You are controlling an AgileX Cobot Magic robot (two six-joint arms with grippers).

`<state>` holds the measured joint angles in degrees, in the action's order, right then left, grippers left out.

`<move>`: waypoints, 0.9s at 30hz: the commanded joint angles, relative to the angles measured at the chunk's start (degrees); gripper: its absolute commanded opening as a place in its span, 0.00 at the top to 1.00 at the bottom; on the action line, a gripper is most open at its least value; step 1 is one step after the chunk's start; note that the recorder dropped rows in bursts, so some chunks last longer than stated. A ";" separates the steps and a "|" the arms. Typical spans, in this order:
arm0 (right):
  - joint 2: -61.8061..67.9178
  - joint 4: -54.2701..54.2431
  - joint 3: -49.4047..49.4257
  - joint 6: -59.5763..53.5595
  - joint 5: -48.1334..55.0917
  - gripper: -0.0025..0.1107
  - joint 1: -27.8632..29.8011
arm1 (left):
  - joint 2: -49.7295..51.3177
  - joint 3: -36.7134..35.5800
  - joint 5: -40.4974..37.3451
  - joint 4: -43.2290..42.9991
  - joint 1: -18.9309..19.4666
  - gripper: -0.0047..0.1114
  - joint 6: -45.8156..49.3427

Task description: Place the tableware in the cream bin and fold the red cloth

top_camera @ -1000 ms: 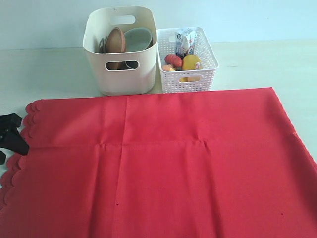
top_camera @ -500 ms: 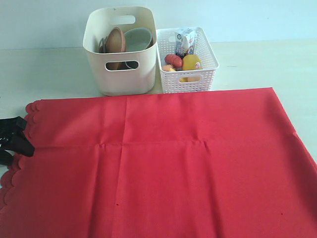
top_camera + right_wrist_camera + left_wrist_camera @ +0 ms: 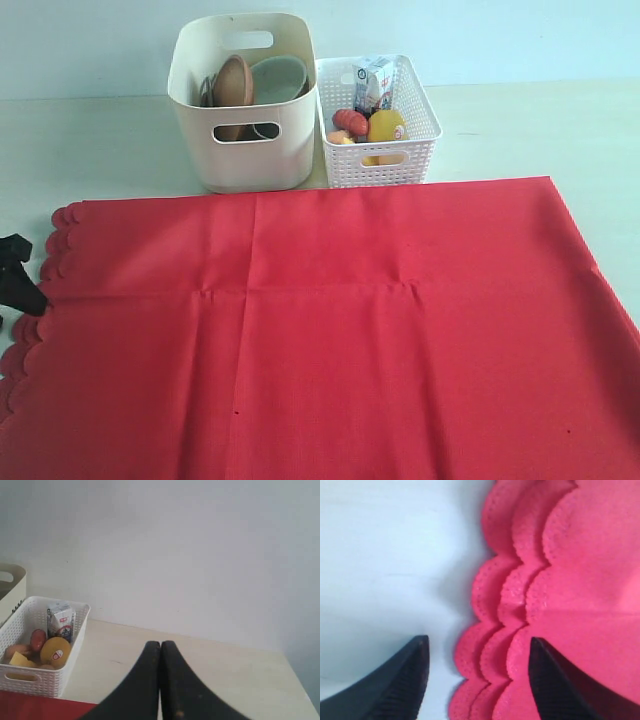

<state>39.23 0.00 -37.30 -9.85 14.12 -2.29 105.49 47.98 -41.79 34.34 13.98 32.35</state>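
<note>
holding tableware (image 3: 233, 80), cream bin (image 3: 240, 165), food (image 3: 385, 125) in basket (image 3: 425, 150), left tool (image 3: 479, 642) parted empty, right tool (image 3: 161, 646) closed empty

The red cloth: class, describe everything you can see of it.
The red cloth is a large, plain, bright red fabric lying spread flat on the pale table, with faint crease lines. Its edge at the exterior view's left is scalloped; the left wrist view shows several scalloped layers stacked there. The open left gripper straddles that edge; contact cannot be told.
</note>
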 commanded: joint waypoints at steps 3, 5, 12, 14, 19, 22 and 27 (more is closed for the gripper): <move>0.18 -0.43 -0.42 -0.15 -0.54 0.98 0.32 | 1.55 -0.02 -1.82 3.16 0.69 0.46 3.54; 0.18 -2.30 -0.42 0.00 -0.54 0.98 0.32 | 2.31 -0.02 -3.36 5.22 0.69 0.46 5.32; 0.18 -6.34 -0.42 0.00 4.96 0.98 0.32 | 3.47 -0.02 -7.41 8.17 -0.96 0.54 9.26; 0.18 -7.10 -0.42 -0.51 7.88 0.98 0.32 | 3.85 -0.02 -8.11 7.56 -2.16 0.54 9.26; 1.14 -8.51 -0.42 -4.55 19.47 0.98 0.32 | 4.53 -0.02 -8.63 6.28 -6.14 0.54 8.99; 5.46 -15.49 -0.42 -10.52 28.98 0.98 0.32 | 4.53 -0.02 -9.50 6.16 -8.12 0.57 9.09; 16.03 -23.97 -0.42 -13.48 33.44 0.98 0.32 | 4.53 -0.02 -12.44 6.98 -8.64 0.96 9.09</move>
<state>51.51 -20.42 -37.30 -21.56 47.03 -2.18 109.85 48.20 -51.95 41.53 5.67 41.31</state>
